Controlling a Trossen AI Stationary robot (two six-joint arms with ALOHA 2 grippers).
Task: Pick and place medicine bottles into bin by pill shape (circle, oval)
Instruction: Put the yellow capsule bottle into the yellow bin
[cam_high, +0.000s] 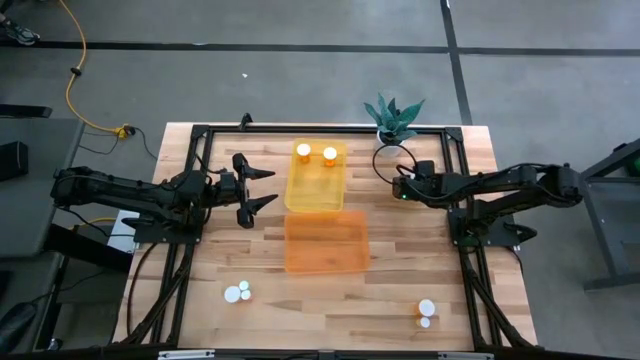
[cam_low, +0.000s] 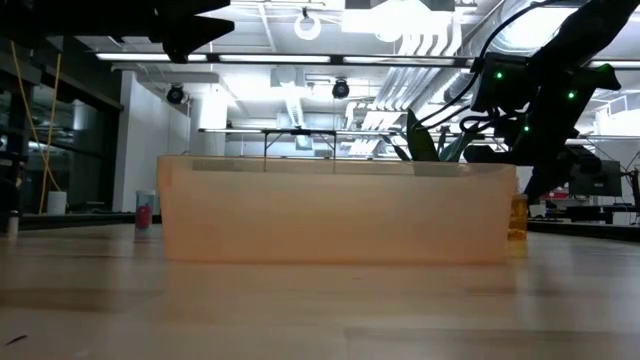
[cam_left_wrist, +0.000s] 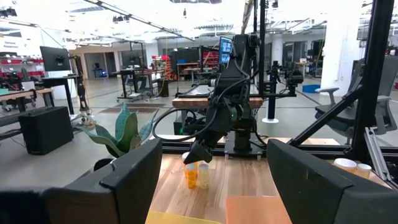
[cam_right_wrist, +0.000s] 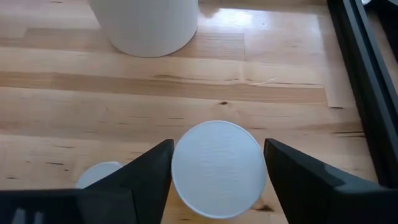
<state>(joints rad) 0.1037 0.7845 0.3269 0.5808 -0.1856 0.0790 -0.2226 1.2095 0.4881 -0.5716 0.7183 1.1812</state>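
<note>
— Beside the white round plant pot (cam_right_wrist: 146, 25), at the far right of the wooden table (cam_high: 400, 270), we have the one that matters: a small medicine bottle with a broad white round cap (cam_right_wrist: 217, 171), standing upright. A second bottle with a smaller white cap (cam_right_wrist: 99, 174) stands just beside it.

— And our right gripper (cam_right_wrist: 218, 144)?

— It is down over the broad cap, with a dark finger close on either side. The jaws stand apart and we see no squeeze yet, so we judge this to be the pick step, just short of the grasp.

— What next, then?

— We would close on that bottle alone, without knocking its neighbour. We would lift it clear and carry it to whichever tray suits its pills. The shallow yellow plastic tray (cam_high: 316, 185) already holds two white-capped bottles (cam_high: 303, 150), while the deeper orange plastic tray (cam_high: 325, 245) looks bare. We cannot read the pill shape from here.

— Where is our left gripper (cam_high: 272, 187)?

— It hangs wide open, just left of the yellow tray, waiting.

— Which view helps most?

— The overhead view hides this pair under the right arm, though it shows a group of three and another pair near the front edge. The left wrist view best shows the pair's translucent orange bodies. The low view is mostly the orange tray's wall.
</note>
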